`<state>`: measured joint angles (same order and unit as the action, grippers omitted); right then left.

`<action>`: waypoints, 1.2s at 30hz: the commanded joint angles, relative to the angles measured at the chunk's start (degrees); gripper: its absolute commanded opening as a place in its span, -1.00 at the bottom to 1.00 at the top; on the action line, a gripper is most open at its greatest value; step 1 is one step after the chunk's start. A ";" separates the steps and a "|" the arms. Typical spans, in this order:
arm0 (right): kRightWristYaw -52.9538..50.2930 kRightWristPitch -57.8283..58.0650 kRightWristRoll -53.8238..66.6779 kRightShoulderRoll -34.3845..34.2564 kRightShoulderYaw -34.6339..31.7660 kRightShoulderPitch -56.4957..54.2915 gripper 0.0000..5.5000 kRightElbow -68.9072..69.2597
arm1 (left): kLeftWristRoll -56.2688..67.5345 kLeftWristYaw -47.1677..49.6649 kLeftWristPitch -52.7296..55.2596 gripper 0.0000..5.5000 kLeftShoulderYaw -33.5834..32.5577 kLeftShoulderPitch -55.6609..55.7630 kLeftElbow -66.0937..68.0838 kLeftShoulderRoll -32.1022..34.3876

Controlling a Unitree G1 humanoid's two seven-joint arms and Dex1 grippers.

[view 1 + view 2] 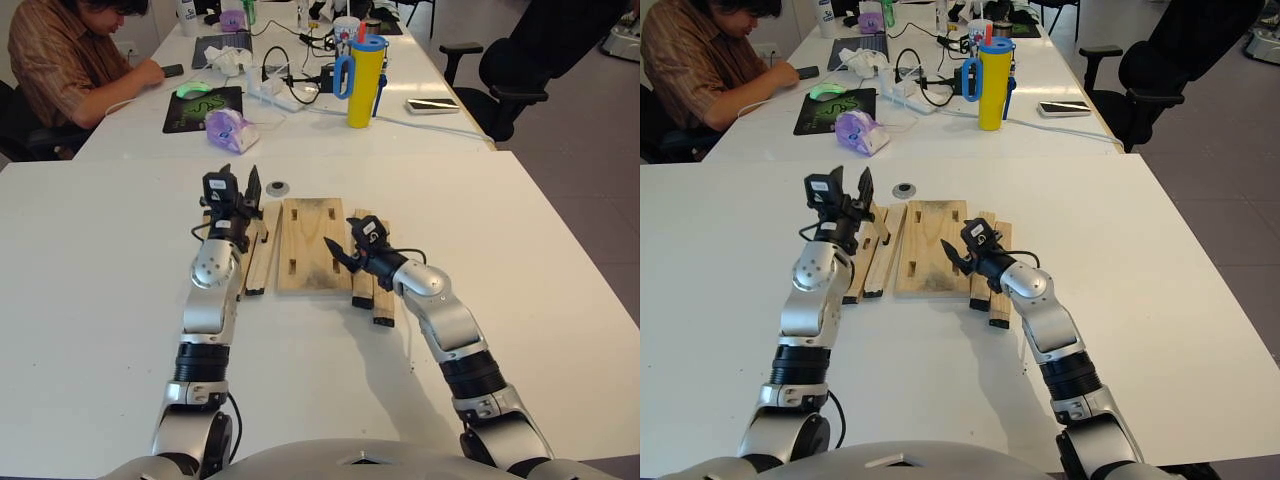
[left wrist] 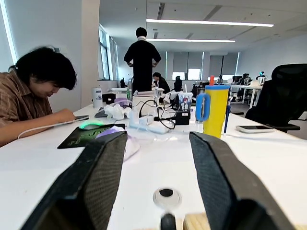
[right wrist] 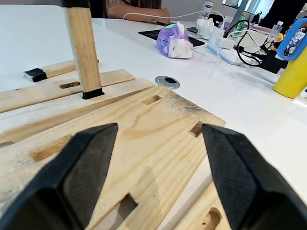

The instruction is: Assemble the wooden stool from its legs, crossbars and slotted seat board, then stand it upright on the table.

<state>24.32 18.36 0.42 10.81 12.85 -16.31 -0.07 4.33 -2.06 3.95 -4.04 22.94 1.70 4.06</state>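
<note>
The slotted seat board [image 1: 313,245] lies flat on the white table. Wooden legs and crossbars lie beside it, one group on its left [image 1: 258,262] and one on its right [image 1: 380,295]. My left gripper [image 1: 237,185] is open above the far end of the left group, fingers pointing up and away, nothing between its pads [image 2: 96,182]. My right gripper [image 1: 337,255] is open low over the board's right edge, and the board [image 3: 144,129] shows between its fingers. In the right wrist view a leg [image 3: 82,48] with a black cap stands upright on the left pieces.
A round cable grommet [image 1: 277,188] sits in the table just behind the board. The adjoining desk behind carries a yellow bottle [image 1: 365,80], a purple tissue pack [image 1: 230,130], cables and a phone [image 1: 432,105]. Bare table surface lies on both sides and in front.
</note>
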 commanded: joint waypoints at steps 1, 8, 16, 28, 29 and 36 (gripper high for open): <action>-0.42 -0.45 -0.35 -0.20 -0.07 -0.45 0.17 -0.50 | 3.51 -2.16 2.89 -0.13 -2.33 8.32 -1.36 2.24; -1.08 -0.85 -0.80 -0.50 0.19 -0.49 0.17 -0.64 | 4.27 -3.52 5.52 -0.13 -2.93 15.96 15.52 2.62; -0.68 -1.01 -0.80 -0.43 0.52 -1.02 0.17 -0.96 | 2.62 -4.97 7.95 -0.13 0.56 8.62 31.62 -0.99; -0.68 -1.36 -0.64 -0.05 0.47 -1.26 0.17 -1.62 | 3.23 -1.27 6.80 -0.13 -0.97 8.38 6.51 -0.30; -0.77 -1.37 -0.68 0.03 0.48 -0.97 0.17 -1.63 | 2.72 -0.65 8.89 -0.13 -0.20 6.80 3.36 -0.55; -0.69 -1.07 -0.61 0.42 0.62 0.10 0.17 -1.03 | 3.51 1.14 17.79 -0.13 2.58 -7.72 -9.62 -3.21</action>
<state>23.68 16.92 0.30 10.97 13.82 -16.42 -1.85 7.81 -0.83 20.03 -2.38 19.28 -6.09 1.37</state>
